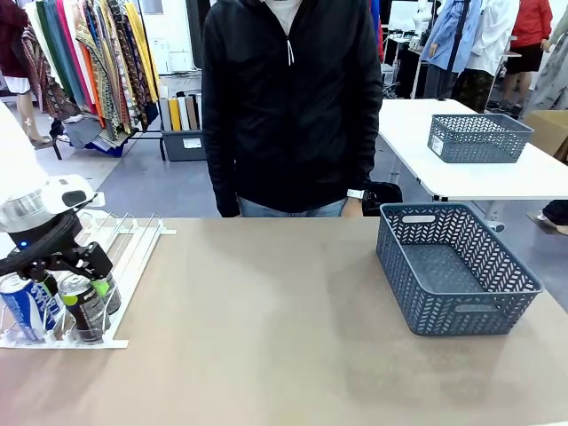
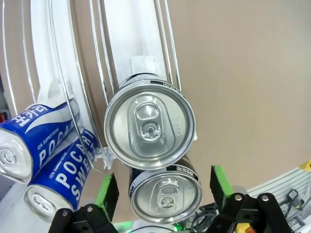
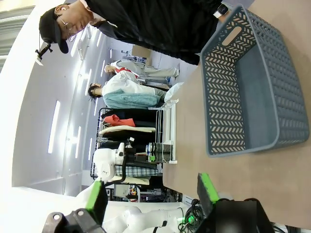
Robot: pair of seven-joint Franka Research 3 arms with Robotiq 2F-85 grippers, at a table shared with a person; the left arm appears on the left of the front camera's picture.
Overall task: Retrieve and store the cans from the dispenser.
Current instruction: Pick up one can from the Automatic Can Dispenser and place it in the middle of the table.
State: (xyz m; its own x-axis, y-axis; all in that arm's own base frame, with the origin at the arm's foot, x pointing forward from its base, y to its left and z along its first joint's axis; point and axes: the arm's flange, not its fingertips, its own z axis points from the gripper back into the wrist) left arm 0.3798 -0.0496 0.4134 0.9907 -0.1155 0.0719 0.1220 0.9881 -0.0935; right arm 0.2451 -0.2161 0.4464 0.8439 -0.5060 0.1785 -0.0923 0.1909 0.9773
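Nothing stored so far. The dark can (image 2: 165,196) I'm after stands at the stop end of the dispenser (image 1: 135,241), with a second dark can (image 2: 149,127) just behind it and two Pocari Sweat cans (image 2: 39,128) in the next lane. My left gripper (image 2: 164,194) straddles it, jaws released with a gap at each pad. The grey lattice basket (image 1: 401,253), well apart from the dispenser, looks bare inside, and my right gripper (image 3: 151,193) hangs unclenched, holding nothing.

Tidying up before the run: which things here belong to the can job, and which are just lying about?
Job: dispenser, blue-and-white cans, dark cans, left gripper, near grey basket (likely the store).
Lying about: far grey basket, clothes rack.
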